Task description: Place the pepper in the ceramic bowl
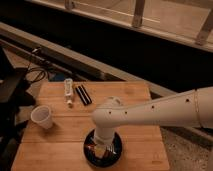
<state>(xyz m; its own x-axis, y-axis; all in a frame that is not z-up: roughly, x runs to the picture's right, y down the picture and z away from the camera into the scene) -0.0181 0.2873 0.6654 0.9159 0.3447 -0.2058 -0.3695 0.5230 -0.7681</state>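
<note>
1. Robot claw (101, 148) hangs low over ceramic bowl (116, 151), near front of wooden counter (135, 100).
2. Pepper (90, 146): reddish bit at claw, over bowl; grip state can't be told.
3. Risk: if let go near rim, pepper could roll onto counter.

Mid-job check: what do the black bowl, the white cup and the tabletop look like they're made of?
The round black bowl looks like glazed ceramic: dark, with a glossy rim. The white cup seems to be paper or thin plastic: matte, tapered, thin-walled. The light brown table looks like wood: visible plank seams and a warm grain. The end effector sits low over the bowl's inside.
</note>
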